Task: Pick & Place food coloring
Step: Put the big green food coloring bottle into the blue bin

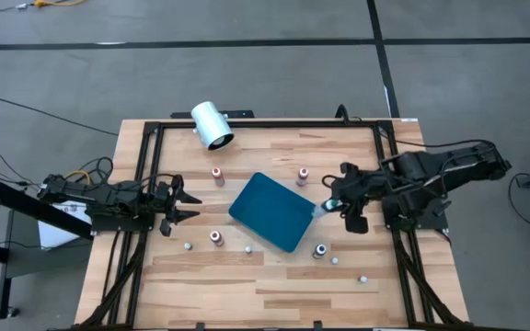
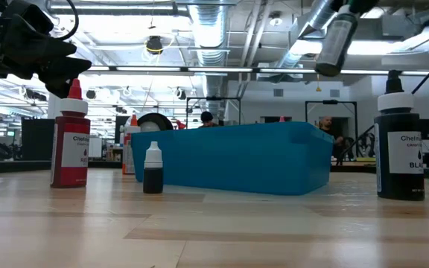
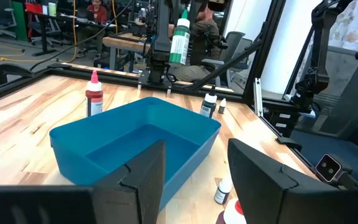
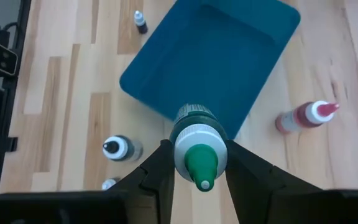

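Observation:
Several tiny food coloring bottles stand on their bases on the wooden table around a teal tray: red ones and a dark one. My right gripper is shut on a green-capped bottle, which hangs in the air by the tray's right corner. My left gripper is open and hovers left of the tray, touching nothing; its fingers frame the tray in the left wrist view. My right gripper pinches the green-capped bottle between its two fingers, one on each side of its upper body just below the cap. The fingers come from above, pointing down. The bottle is lifted clear and stands nearly upright, its lower end free below them.
A big white cylinder lies near the far edge. Small white-capped bottles dot the near half of the table. Black frame rails run along the table's left and right sides. People sit in the room beyond.

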Robot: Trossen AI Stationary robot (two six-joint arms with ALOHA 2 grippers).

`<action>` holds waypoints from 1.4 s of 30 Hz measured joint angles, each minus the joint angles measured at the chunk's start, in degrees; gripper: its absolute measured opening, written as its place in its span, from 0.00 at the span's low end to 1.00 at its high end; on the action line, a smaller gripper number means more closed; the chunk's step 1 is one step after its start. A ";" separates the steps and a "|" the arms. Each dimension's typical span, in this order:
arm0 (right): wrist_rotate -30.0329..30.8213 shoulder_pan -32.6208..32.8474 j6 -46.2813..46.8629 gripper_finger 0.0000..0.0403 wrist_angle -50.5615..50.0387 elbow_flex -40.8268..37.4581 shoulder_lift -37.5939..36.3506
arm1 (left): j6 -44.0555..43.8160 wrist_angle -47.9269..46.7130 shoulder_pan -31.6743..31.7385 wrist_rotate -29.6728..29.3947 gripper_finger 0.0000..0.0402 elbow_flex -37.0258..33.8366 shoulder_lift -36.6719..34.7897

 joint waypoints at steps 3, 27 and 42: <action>-0.05 -0.73 -0.59 0.28 0.00 0.16 0.00 | 0.00 0.01 0.02 0.00 0.41 0.00 0.01; -1.50 -4.22 -3.67 0.28 2.87 0.26 10.52 | 0.00 0.05 0.00 -0.04 0.41 0.00 0.08; -3.34 -7.94 -8.99 0.28 4.16 0.27 19.01 | 0.00 0.05 0.01 -0.02 0.41 0.00 0.12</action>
